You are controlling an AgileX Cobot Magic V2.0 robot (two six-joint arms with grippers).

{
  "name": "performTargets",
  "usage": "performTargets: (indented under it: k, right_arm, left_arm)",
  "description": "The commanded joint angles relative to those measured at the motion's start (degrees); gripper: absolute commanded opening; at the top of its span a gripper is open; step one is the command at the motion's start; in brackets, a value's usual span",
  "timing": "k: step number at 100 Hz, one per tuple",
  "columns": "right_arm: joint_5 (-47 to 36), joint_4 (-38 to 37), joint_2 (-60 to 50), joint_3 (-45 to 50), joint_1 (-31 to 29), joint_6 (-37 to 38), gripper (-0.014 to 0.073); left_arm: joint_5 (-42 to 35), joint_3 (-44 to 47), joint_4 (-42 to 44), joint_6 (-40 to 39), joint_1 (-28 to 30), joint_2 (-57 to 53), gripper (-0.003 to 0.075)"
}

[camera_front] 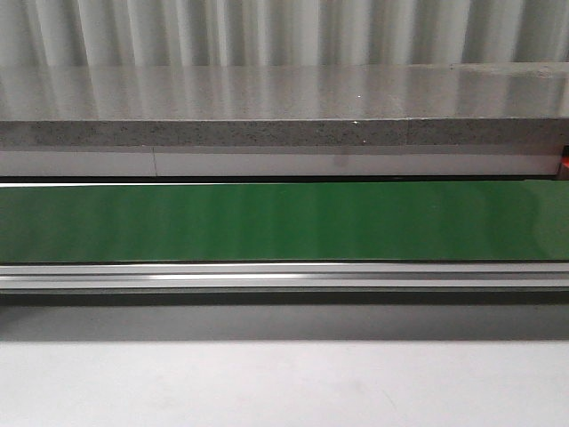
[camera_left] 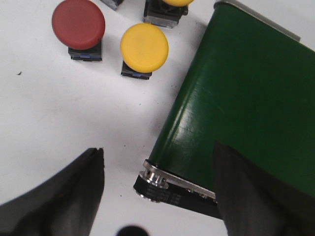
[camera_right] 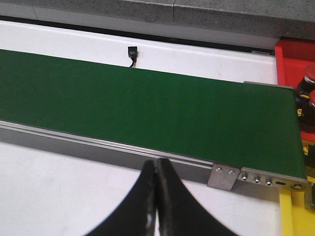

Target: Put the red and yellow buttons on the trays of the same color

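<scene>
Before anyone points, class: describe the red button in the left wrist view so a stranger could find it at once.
Start at the green conveyor belt and find its roller end. On the white table beside it stands a small group of mushroom-head buttons. The red button is farthest from the belt, next to a whole yellow button, and is the only red cap there.

Even, bright light; soft glare streaks the green belt (camera_front: 284,221); near pincers look perhaps blurred.

You see a long green conveyor belt (camera_front: 284,221) with a silver aluminium side rail (camera_front: 284,276) crossing the white bench (camera_front: 284,382).
</scene>
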Motion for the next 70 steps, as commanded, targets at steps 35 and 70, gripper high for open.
performTargets:
  k: [35, 70]
  right_arm:
    - [-4.1, 0.2, 0.4, -1.3, 0.0, -0.2, -0.0058]
    - [-4.1, 0.2, 0.4, -1.3, 0.0, -0.2, -0.0058]
  left_arm:
    - [7.3, -13.8, -1.4, -19.4, 0.2, 14.7, 0.0449]
    - [3.5, -14.9, -2.5, -23.4, 0.2, 19.2, 0.0449]
